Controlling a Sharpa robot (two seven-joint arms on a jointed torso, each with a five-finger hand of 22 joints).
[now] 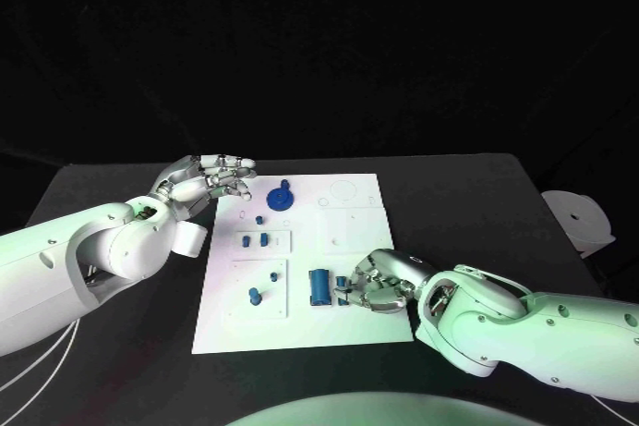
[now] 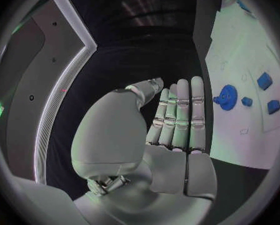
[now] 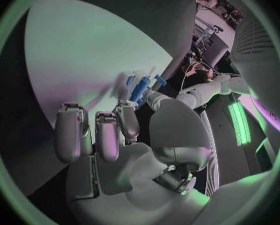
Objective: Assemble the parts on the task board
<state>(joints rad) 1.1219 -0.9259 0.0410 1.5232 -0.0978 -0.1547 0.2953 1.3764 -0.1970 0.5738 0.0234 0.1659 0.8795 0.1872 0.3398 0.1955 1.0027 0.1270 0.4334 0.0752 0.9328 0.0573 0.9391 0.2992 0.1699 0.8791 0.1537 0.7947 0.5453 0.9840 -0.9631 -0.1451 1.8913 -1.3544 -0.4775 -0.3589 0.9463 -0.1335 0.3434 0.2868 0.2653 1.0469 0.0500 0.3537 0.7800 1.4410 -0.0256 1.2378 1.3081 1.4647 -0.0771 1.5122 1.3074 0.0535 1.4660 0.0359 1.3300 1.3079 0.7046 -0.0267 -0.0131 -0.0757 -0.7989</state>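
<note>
Black table (image 1: 452, 181), head view: carries the white task board (image 1: 300, 297) at centre, long axis running near to far. A white round object (image 1: 579, 220) sits at the table's right edge, well apart from the board.

Left arm (image 1: 80, 260) enters from the left; left hand (image 1: 210, 178) hangs just off the board's far-left corner, fingers curled in, nothing seen in them in head view. Left wrist view adds: fingers (image 2: 180, 115) lie straight and side by side, thumb close alongside, palm empty, no part touched; hand reads as open, holding nothing.

Right arm (image 1: 533, 329) enters from the right; right hand (image 1: 379, 283) rests over the board's near-right area, fingertips at a small blue part (image 1: 343, 285). Right wrist view shows what head view hides: thumb and a finger pinch that blue part (image 3: 138, 87) w/ its pale tip, well above the board surface.

Parts, head view: blue round disc (image 1: 280, 200) stands at the far-left area; blue upright block (image 1: 319, 287) just left of the right hand; two small blue pieces (image 1: 257, 242) mid-left; two more (image 1: 264, 289) near-left. Left wrist view shows the disc (image 2: 226, 96) plus square blue pieces (image 2: 265, 81) beside it.
</note>
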